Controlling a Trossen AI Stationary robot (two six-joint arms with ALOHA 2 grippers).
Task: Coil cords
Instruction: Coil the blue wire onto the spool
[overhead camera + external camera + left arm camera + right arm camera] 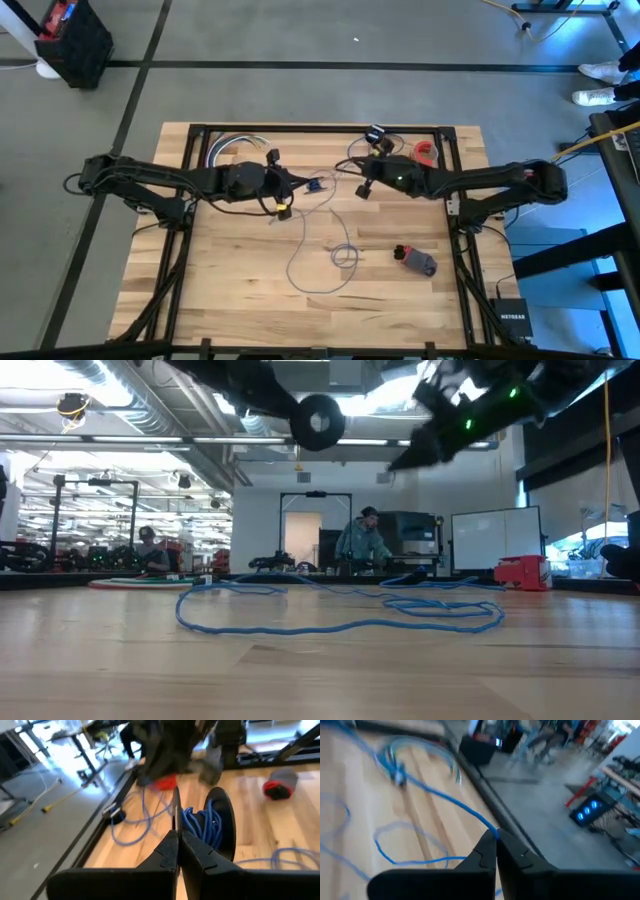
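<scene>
A thin blue cord lies in loose loops on the wooden table [230,290], seen in the high view [318,268] and the low view [340,625]. Part of it is wound on a small round black spool [207,827], whose disc with a pale centre [318,422] hangs high above the table. My left gripper [303,184] is shut on that spool at mid table. My right gripper [363,190] is just to its right, raised and shut on a stretch of the cord [440,795]. My left gripper pinches one thin black flange of the spool [176,812] edge-on between its two fingers, which point nearly level toward the table's right. The spool is lifted clear, with blue turns [200,827] beside the fingers. My right gripper pinches a single strand of the cord [495,831] at its fingertips, lifted off the table. The strand runs away from the fingers in a fairly straight line through the air.
A red and grey object [415,260] lies right of the loops. A red item [427,152] and a small black item [376,135] sit at the far right; a bundle of pale cables [235,145] lies at the far left. People move in the room behind.
</scene>
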